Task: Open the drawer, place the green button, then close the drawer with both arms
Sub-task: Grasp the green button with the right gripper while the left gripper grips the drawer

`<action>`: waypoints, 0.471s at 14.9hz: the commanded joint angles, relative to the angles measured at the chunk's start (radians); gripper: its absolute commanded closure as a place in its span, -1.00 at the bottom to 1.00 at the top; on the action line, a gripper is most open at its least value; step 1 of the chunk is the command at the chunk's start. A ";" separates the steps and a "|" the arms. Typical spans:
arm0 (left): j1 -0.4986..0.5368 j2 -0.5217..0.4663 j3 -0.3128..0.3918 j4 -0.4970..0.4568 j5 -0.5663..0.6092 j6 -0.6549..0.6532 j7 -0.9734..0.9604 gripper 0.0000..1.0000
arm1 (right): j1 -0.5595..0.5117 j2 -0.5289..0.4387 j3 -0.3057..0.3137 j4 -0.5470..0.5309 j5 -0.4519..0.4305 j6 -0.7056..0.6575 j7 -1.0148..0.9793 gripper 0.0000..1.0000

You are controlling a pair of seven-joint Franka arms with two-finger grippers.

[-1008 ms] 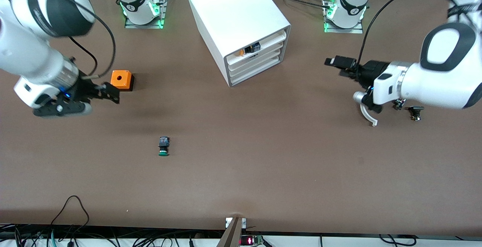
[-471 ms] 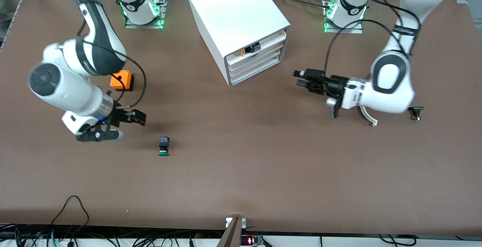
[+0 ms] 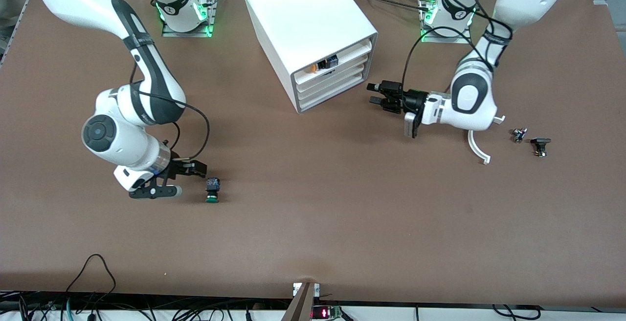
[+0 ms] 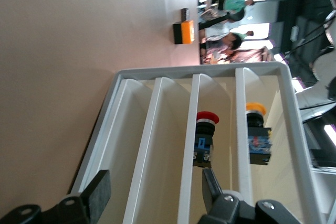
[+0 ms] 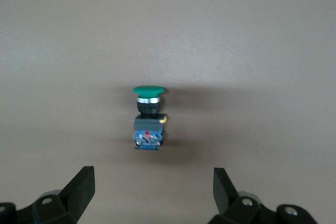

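The button point(image 3: 212, 190) lies on its side on the brown table, green cap toward the front camera; the right wrist view shows the button point(image 5: 148, 120) just ahead of the fingers. My right gripper point(image 3: 193, 176) hangs well above the table, short of the button, open and empty, and the right gripper point(image 5: 152, 187) has bare table between its fingers. The white cabinet point(image 3: 308, 22) stands mid-table near the bases, its lower drawers point(image 3: 332, 86) all pushed in. My left gripper point(image 3: 374, 94) is open and empty, level with the cabinet's front and a short way off. In the left wrist view the left gripper point(image 4: 155, 184) faces the lower drawers point(image 4: 157, 145).
The cabinet's top tray holds an orange-capped part point(image 4: 257, 129); the level below holds a red-capped one point(image 4: 205, 135). An orange cube point(image 4: 184, 31) sits toward the right arm's end. A white curved piece point(image 3: 477, 147) and small black parts point(image 3: 540, 146) lie at the left arm's end.
My right gripper swept down from beside the orange cube toward the button. My left gripper travelled in to the cabinet's front and its jaws narrowed a little.
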State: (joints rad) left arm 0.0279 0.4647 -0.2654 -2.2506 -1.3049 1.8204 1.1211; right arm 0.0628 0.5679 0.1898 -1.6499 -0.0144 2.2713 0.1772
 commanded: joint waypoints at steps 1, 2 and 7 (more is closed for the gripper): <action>0.003 0.103 -0.034 -0.013 -0.085 0.011 0.146 -0.56 | 0.029 0.033 -0.001 -0.004 0.013 0.071 0.018 -1.00; 0.003 0.120 -0.035 -0.015 -0.099 0.011 0.179 -0.56 | 0.034 0.044 -0.001 -0.002 0.013 0.086 0.018 -1.00; 0.003 0.173 -0.097 -0.050 -0.165 0.010 0.220 -0.24 | 0.038 0.108 -0.004 -0.001 0.002 0.165 0.018 -1.00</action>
State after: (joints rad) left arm 0.0233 0.6363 -0.3417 -2.2788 -1.4350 1.8270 1.3043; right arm 0.1002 0.6531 0.1893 -1.6503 -0.0144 2.4005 0.1899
